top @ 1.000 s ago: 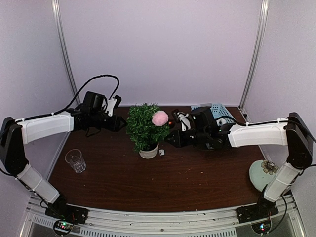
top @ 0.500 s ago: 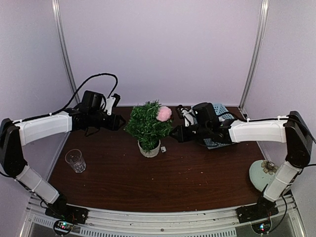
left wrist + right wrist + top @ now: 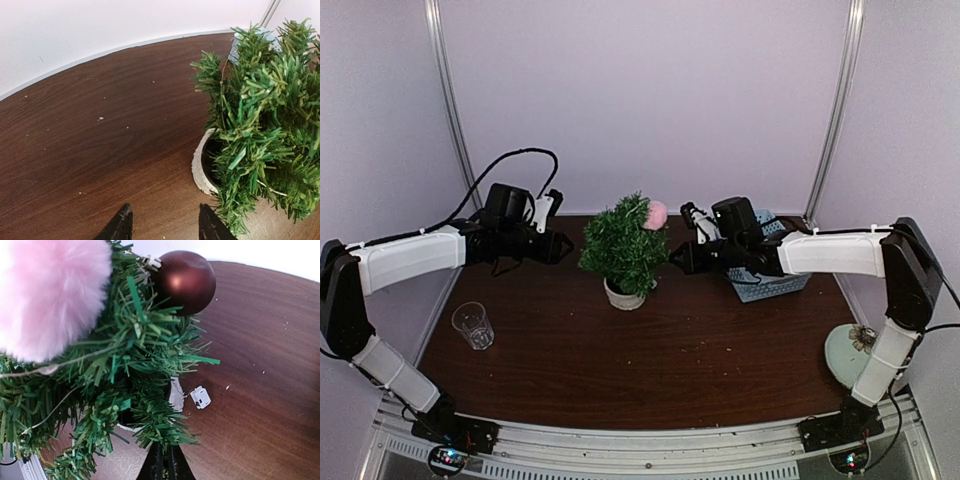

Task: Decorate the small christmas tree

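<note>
The small christmas tree (image 3: 623,250), dark green in a white pot (image 3: 623,294), stands mid-table at the back. A pink pom-pom (image 3: 656,213) sits near its top right. In the right wrist view the pom-pom (image 3: 50,295) is beside a brown bauble (image 3: 186,282), and a thin wire runs through the sprigs. My right gripper (image 3: 675,262) is at the tree's right side, shut on a lower green sprig (image 3: 167,432); its fingertips (image 3: 165,465) are pressed together. My left gripper (image 3: 565,246) is open and empty left of the tree (image 3: 260,120), its gap (image 3: 165,227) over bare table.
A light-blue basket (image 3: 770,278) sits behind my right forearm. A clear glass (image 3: 472,325) stands at the front left. A pale plate with a flower (image 3: 852,352) lies at the front right. A small white box (image 3: 201,397) lies on the table by the pot.
My right gripper has moved back with the sprig in it. The tree's top and pom-pom went back and right with it, and the pot shifted slightly back. The left arm barely moved.
</note>
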Tool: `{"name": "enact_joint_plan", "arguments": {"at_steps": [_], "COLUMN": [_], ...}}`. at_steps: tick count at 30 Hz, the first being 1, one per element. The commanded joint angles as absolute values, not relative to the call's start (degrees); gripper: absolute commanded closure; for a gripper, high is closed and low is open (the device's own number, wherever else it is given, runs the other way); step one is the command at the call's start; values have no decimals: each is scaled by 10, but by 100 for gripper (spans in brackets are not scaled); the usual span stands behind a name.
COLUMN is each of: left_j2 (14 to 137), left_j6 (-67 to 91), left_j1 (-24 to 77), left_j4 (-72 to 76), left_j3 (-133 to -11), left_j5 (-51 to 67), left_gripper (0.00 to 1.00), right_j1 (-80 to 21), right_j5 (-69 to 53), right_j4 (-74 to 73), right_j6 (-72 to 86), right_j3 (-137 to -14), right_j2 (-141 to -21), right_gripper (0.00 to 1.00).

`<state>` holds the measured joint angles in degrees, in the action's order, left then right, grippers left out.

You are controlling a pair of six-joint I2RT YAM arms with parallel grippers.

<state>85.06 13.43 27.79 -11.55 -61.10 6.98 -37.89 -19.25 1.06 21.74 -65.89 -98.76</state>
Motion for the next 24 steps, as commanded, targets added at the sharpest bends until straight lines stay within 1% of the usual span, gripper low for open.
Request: {"name": "enact_joint_plan", "arguments": {"at_steps": [1,5,9,13,16,20,24], "left_j2": [839,840,839,839,837,834,829], "left_j6": [136,136,136,137,138,140,142], "left_j1": [275,275,275,275,275,275,275], "left_j4": [-97,-97,-98,-97,-97,-96,-94], "left_j3": [-607,-609,-609,-608,-607,-606,-606], "left_j5": [63,63,64,67,68,68,68], "left_gripper": [56,56,55,55,55,55,54], "right_j1": [-365,-359,-347,-332,-308,-243,-187], "right_j5": [-193,-204,-207,-188,-169,-155,-60], "right_j4": [11,4,-31,-83,-121,-130,-188], "right_j6": [198,187,175,148,134,139,101], "right_j3": [-691,-708,-708,-696,-681,-667,-717], "right_j2": [-1007,-1015,-1000,-961,-924,-892,-932], "right_gripper": [97,90,76,56,45,41,42]}}
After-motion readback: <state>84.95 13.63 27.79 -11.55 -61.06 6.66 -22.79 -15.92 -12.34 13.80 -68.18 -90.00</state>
